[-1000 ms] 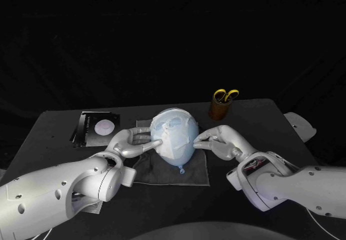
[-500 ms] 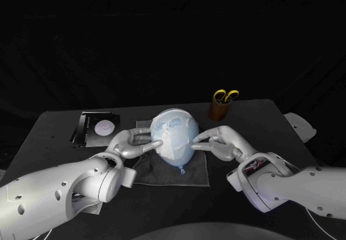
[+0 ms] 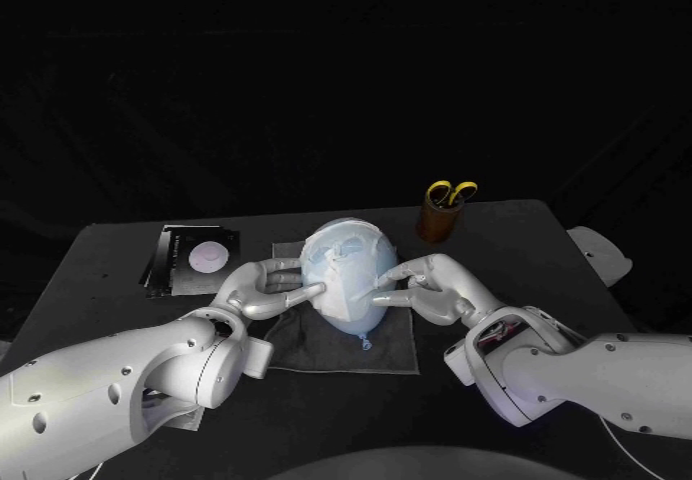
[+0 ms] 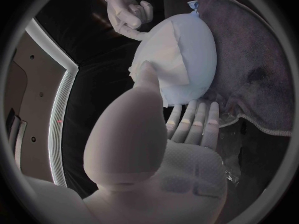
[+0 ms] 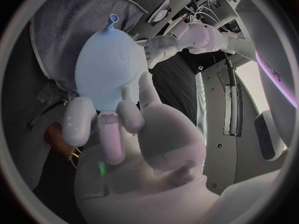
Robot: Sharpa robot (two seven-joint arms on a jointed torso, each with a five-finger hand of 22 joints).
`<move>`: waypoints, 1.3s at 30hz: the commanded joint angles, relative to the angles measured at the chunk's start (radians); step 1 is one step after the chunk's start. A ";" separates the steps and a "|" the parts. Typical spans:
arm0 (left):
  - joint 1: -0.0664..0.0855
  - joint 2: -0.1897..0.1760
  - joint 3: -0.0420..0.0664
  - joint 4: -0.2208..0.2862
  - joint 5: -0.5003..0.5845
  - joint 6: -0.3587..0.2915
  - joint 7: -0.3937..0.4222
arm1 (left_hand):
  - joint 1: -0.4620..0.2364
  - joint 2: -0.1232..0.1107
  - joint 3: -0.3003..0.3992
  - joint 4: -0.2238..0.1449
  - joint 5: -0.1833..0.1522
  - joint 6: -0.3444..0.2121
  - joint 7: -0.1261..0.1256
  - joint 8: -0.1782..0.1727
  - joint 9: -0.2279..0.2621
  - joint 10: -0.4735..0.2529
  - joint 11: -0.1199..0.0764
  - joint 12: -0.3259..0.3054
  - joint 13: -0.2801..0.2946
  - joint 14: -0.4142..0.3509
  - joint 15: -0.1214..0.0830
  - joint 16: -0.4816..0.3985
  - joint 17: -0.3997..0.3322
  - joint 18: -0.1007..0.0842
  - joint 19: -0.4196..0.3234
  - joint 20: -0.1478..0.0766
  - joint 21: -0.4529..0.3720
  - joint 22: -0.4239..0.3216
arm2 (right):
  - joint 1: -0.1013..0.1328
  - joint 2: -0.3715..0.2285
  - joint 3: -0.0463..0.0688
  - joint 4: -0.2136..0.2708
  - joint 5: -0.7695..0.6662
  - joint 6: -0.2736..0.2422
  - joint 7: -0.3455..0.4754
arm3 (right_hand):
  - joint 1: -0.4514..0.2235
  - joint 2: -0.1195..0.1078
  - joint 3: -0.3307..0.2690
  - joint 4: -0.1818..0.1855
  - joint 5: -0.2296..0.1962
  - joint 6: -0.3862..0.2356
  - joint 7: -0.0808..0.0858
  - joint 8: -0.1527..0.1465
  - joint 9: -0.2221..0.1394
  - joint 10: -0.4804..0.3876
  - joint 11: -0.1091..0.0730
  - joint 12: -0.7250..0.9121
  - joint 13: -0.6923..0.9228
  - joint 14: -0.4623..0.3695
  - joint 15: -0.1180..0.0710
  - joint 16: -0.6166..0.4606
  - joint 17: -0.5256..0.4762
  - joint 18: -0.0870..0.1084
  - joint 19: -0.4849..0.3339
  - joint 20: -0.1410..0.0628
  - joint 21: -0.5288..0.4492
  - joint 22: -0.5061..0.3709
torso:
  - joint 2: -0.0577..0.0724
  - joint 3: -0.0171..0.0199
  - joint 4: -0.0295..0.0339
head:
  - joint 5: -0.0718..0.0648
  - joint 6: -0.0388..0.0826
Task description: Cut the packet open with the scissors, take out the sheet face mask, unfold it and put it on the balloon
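The pale blue balloon [image 3: 351, 278] lies on a grey cloth [image 3: 310, 345] with its knot toward me. The white sheet mask [image 3: 340, 262] is spread over its top. My left hand [image 3: 264, 288] holds the balloon's left side. Its thumb [image 4: 142, 77] presses the sheet mask's [image 4: 174, 52] edge, and its fingers [image 4: 194, 122] lie against the balloon [image 4: 187, 82]. My right hand [image 3: 421, 285] holds the right side, thumb and fingers [image 5: 99, 122] touching the balloon [image 5: 107, 64]. The yellow-handled scissors [image 3: 451, 191] stand in a brown cup [image 3: 437, 221].
The opened dark packet [image 3: 192, 256] lies at the back left of the table. The cup with the scissors stands behind my right hand. The cloth [image 4: 252, 59] reaches beyond the balloon toward me.
My right hand has slid a little closer along the balloon's right side. The left hand and the balloon have hardly moved.
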 commanded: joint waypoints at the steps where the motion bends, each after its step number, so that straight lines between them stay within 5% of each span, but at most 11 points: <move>1: 0.000 0.002 0.000 0.008 0.002 0.015 -0.002 | -0.002 0.004 0.000 0.000 -0.001 0.007 0.133 0.003 0.001 0.007 0.001 -0.003 0.000 0.001 0.003 -0.004 -0.001 0.016 0.006 -0.003 0.005 -0.001 | 0.000 0.007 0.000 -0.005 -0.006 -0.028 -0.020 | -0.012 0.001 -0.008 0.000 -0.001 -0.006 0.000 -0.004 -0.001 0.190 -0.028 0.310 0.478 0.129 -0.018 0.005 0.263 0.010 -0.001 0.006 -0.005 -0.001 | 0.000 0.0005 -0.0003 | 0.002 0.000; 35: 0.000 0.001 0.000 0.032 0.015 0.016 -0.015 | -0.004 0.012 0.006 -0.001 -0.001 0.021 0.131 0.007 0.004 0.019 -0.001 -0.007 0.001 0.011 0.001 -0.008 -0.002 0.017 0.010 -0.003 0.004 -0.003 | -0.001 0.077 0.002 -0.064 0.003 -0.048 -0.041 | -0.038 0.033 -0.052 0.042 -0.006 -0.001 -0.001 -0.011 0.007 0.190 -0.028 0.310 0.478 0.129 -0.017 0.005 0.263 0.018 -0.020 0.009 -0.032 -0.027 | 0.001 0.0011 -0.0009 | -0.004 0.004; 39: 0.000 0.002 0.000 0.033 0.016 0.017 -0.016 | -0.003 0.014 0.008 -0.001 -0.001 0.025 0.130 0.008 0.005 0.021 -0.001 -0.008 0.001 0.012 0.001 -0.009 -0.002 0.017 0.010 -0.003 0.004 -0.003 | -0.001 0.088 0.003 -0.072 0.004 -0.051 -0.045 | -0.035 0.052 -0.059 0.052 -0.005 0.007 -0.004 -0.009 0.011 0.190 -0.031 0.310 0.478 0.129 -0.018 0.005 0.263 0.019 -0.022 0.008 -0.036 -0.030 | 0.000 0.0007 -0.0012 | -0.005 0.004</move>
